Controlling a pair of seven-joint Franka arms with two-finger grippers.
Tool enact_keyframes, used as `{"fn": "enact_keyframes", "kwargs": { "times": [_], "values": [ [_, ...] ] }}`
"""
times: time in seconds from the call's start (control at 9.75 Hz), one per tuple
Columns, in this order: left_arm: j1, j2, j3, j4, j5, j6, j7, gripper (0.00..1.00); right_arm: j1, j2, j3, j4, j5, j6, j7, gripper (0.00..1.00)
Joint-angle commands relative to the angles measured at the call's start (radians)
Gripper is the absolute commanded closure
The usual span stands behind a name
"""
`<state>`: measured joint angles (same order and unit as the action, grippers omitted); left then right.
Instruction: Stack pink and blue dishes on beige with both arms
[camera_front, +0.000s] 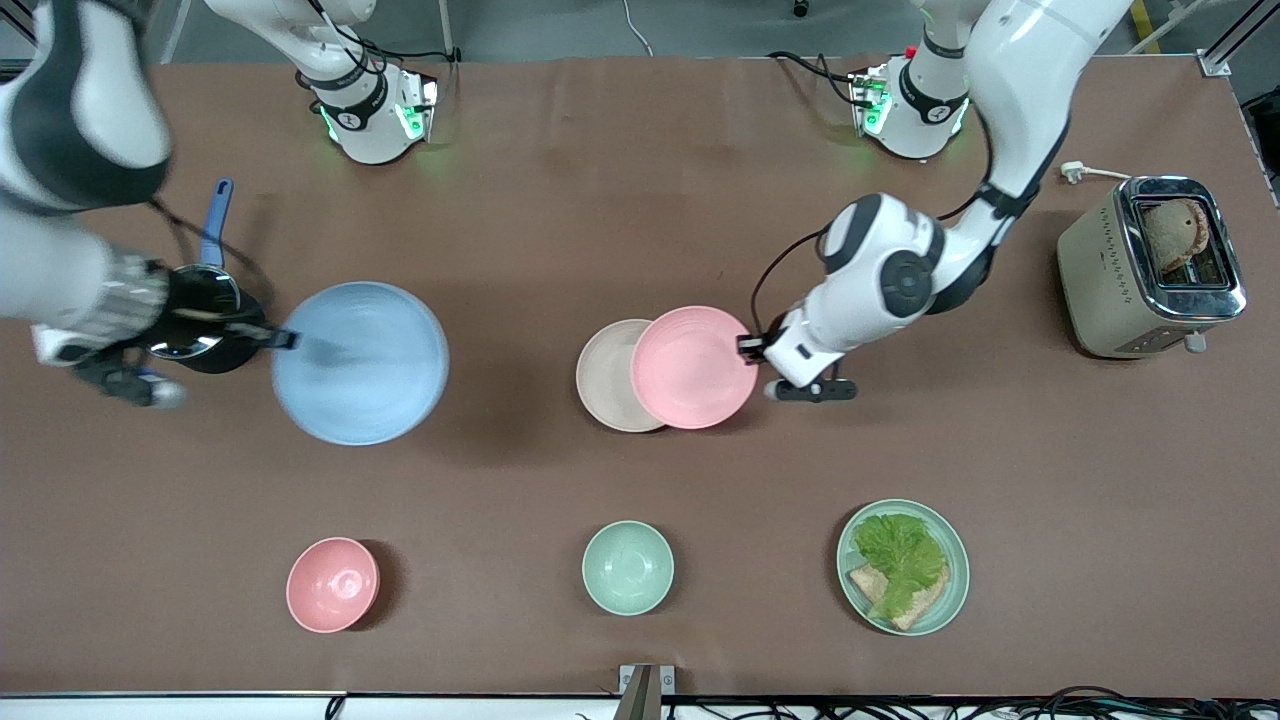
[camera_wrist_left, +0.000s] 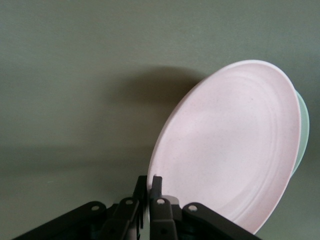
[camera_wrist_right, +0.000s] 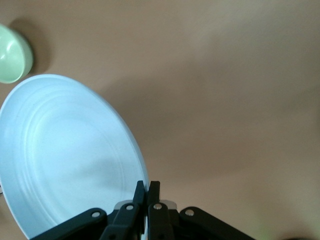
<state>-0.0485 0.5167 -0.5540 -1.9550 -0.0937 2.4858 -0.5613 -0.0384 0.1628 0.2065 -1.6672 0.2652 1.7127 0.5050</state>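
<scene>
Pinching the rim of the pink plate (camera_front: 693, 366) in my left gripper (camera_front: 752, 346), I have it up in the air, partly over the beige plate (camera_front: 607, 375), which lies flat on the brown table (camera_front: 640, 200) near the middle. My fingers (camera_wrist_left: 156, 199) are pressed together on the plate's edge, and the wrist view shows its matte, faintly speckled face with shallow concentric rings. My right gripper (camera_front: 283, 340) is clamped on the rim of the blue plate (camera_front: 361, 362), holding it above the table toward the right arm's end, well apart from the beige one; its surface is smooth, pale and ringed the same way. Just beside that gripper sits a shiny black pot (camera_front: 203, 318) with a blue handle. Nearer the front camera stand a deep pink bowl (camera_front: 333, 584), a mint-green bowl (camera_front: 628, 567) and a mint-green plate (camera_front: 946, 600) carrying lettuce and bread. A beige toaster (camera_front: 1100, 270) with a chrome top holds a slice at the left arm's end
</scene>
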Motion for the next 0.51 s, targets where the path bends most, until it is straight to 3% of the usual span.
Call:
{"fn": "enact_keyframes", "kwargs": {
  "times": [0.0, 0.1, 0.21, 0.31, 0.41],
  "values": [
    [-0.046, 0.136, -0.026, 0.098, 0.182, 0.025, -0.241, 1.0, 0.002, -0.017, 0.13, -0.084, -0.029, 0.101, 0.142, 0.99],
    [-0.053, 0.149, -0.038, 0.106, 0.251, 0.025, -0.323, 0.99, 0.006, -0.016, 0.17, -0.142, -0.021, 0.178, 0.15, 0.99],
    [-0.053, 0.157, -0.049, 0.107, 0.287, 0.025, -0.362, 0.91, 0.009, -0.005, 0.198, -0.201, -0.015, 0.255, 0.158, 0.99],
    [-0.053, 0.158, -0.05, 0.108, 0.287, 0.025, -0.386, 0.54, 0.012, 0.007, 0.226, -0.251, -0.015, 0.322, 0.159, 0.99],
    [-0.053, 0.145, -0.05, 0.107, 0.292, 0.024, -0.384, 0.04, 0.014, 0.038, 0.238, -0.273, -0.015, 0.355, 0.159, 0.99]
  ]
}}
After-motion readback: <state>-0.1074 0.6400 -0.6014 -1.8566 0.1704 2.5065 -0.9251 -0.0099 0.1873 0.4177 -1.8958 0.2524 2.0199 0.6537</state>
